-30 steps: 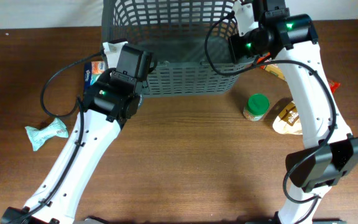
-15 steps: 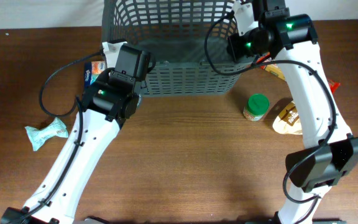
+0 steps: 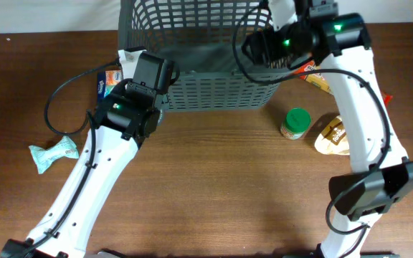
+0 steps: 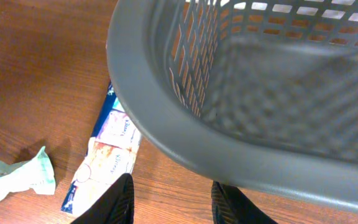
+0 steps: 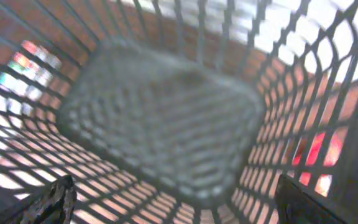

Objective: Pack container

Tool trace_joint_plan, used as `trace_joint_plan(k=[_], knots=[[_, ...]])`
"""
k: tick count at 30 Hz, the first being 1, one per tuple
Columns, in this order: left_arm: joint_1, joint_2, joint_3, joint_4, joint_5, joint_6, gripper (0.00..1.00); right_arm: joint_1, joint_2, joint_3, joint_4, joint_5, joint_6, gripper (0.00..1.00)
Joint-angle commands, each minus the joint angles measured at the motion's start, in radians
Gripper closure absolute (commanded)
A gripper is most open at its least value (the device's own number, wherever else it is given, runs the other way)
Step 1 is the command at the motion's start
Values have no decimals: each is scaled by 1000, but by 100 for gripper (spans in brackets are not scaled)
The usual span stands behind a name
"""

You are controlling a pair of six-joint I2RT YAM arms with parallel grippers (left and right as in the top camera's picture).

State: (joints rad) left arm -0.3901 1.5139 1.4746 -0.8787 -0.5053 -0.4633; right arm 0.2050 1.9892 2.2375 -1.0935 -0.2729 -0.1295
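The container (image 3: pixel 192 89), a large dark grey lattice basket, stands at the back centre of the table. My left gripper (image 4: pixel 174 200) hangs high outside its front left corner, close to the thick rim (image 4: pixel 160 118). Its fingers stand apart with only bare wood between them. My right gripper (image 5: pixel 179 199) reaches over the basket's right side (image 3: pixel 255 47) and looks down at the blurred basket floor (image 5: pixel 166 112). Its fingers (image 5: pixel 58 199) are spread wide and hold nothing. Nothing shows inside the basket.
A flat blue and white packet (image 4: pixel 107 158) lies against the basket's left wall, with a crumpled pale green wrapper (image 4: pixel 14 177) further left. Right of the basket sit a green-lidded jar (image 3: pixel 295 123), a brown pouch (image 3: pixel 333 135) and an orange packet (image 3: pixel 315 77).
Both grippers have opened from shut. The right gripper has risen a little, still over the basket's right side. The left arm has stayed in place.
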Motion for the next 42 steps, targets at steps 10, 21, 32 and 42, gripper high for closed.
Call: trace_joint_plan(k=[10,21,32,42], knots=[[-53,-248,10,-81,-8,10,52,-5,-5,366,-151,-137,15,1],[-78,-545,10,-256,-183,9,1,-98,-129,583,-478,442,156,2],[-79,-589,9,-473,-349,9,0,-340,-200,573,-605,255,271,1],[-78,-583,9,-551,-367,9,1,-345,-196,362,-605,398,354,1]])
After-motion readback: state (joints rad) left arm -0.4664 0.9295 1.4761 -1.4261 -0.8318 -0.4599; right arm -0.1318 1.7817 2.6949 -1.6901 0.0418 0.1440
